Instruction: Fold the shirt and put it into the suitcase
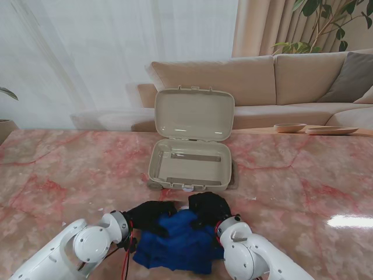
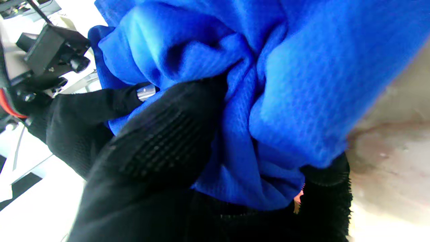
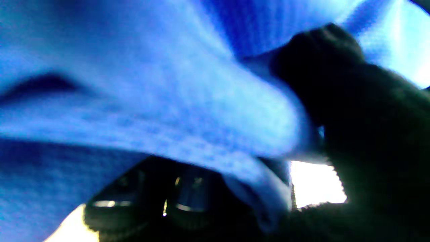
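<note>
While the suitcase (image 1: 190, 164) lies open farther from me on the table (image 1: 303, 175), the blue shirt (image 1: 178, 244) sits bunched between both hands — left hand (image 1: 148, 214) clutching its folds, right hand (image 1: 208, 207) seemingly pinching cloth too, though that wrist view is blurred.

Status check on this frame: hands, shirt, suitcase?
Left hand and right hand both shut on blue shirt, bunched, near me. Suitcase open, beyond the shirt. Nothing between.
</note>
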